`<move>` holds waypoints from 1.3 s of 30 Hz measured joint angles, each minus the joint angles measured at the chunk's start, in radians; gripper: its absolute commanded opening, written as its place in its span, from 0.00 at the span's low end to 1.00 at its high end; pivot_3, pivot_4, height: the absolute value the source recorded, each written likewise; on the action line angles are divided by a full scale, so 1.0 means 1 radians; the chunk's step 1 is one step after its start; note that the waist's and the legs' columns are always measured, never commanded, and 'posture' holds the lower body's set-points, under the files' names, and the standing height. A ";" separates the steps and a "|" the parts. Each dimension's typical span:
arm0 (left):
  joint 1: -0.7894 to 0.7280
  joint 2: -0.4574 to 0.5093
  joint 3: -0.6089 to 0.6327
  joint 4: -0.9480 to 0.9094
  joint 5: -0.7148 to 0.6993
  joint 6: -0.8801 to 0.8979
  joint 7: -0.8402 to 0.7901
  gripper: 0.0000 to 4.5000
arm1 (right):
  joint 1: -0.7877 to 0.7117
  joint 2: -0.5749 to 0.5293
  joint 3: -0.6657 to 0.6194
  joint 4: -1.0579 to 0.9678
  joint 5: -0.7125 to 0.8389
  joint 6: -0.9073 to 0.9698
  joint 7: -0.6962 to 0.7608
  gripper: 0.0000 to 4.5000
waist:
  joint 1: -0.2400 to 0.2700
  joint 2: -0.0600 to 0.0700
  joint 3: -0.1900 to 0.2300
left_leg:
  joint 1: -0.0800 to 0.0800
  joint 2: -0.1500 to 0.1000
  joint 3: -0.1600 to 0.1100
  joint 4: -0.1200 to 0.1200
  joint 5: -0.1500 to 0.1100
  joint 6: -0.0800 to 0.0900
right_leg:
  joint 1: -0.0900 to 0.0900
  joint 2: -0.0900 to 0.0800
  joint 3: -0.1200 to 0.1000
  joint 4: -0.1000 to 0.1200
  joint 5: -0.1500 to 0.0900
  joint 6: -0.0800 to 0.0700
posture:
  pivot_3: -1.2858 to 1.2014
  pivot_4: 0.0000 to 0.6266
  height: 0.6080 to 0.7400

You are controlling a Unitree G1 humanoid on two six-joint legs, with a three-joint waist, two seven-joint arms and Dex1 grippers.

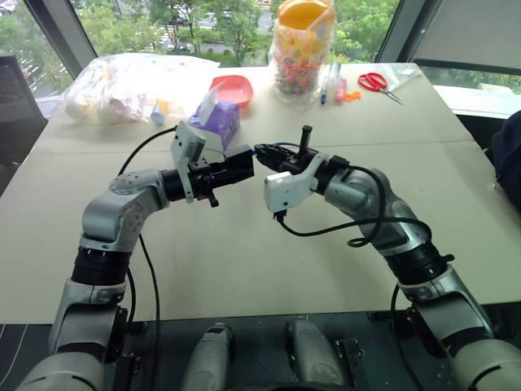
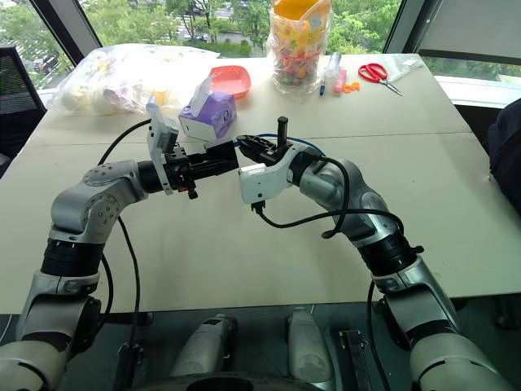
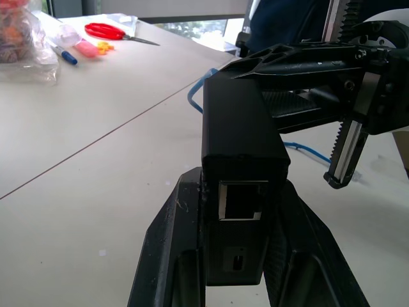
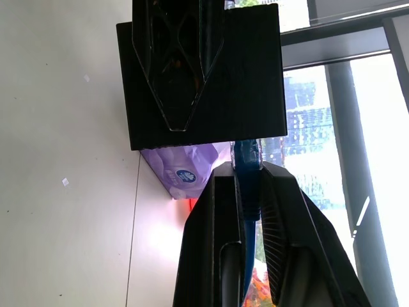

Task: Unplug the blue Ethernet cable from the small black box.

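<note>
No lettering on the box or cable is readable. The left end effector is clamping the small black box, a matte, flat-sided plastic block with a square open port facing the wrist camera, up in the air above the middle of the pale worktop. The right end effector is pinching the blue cable, a thin glossy cord, right at the box's edge, where the cord is meeting the box. A purple tissue box is sitting behind them, towards the far edge.
</note>
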State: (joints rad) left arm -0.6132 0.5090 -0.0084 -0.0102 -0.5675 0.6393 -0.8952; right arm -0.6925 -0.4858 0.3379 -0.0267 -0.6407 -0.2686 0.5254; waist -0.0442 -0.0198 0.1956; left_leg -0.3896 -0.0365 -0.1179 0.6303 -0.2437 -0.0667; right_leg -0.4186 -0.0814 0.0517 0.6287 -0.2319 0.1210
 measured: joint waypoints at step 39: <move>0.017 0.106 -0.084 -0.012 0.077 -0.215 -0.362 0.12 | -0.314 -0.083 -0.102 -0.023 1.117 1.404 0.679 0.42 | 0.000 0.000 0.000 | -0.003 0.000 0.000 0.000 0.000 0.000 | -0.004 0.000 -0.001 0.000 0.000 0.000 | 0.52 0.24 1.00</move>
State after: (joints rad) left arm -0.5962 0.6148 -0.0926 -0.0221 -0.4904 0.4247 -1.2572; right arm -1.0066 -0.5687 0.2364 -0.0500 0.4761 1.1351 1.2042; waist -0.0440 -0.0196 0.1958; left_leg -0.3928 -0.0361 -0.1180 0.6303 -0.2439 -0.0662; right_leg -0.4222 -0.0815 0.0510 0.6289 -0.2318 0.1212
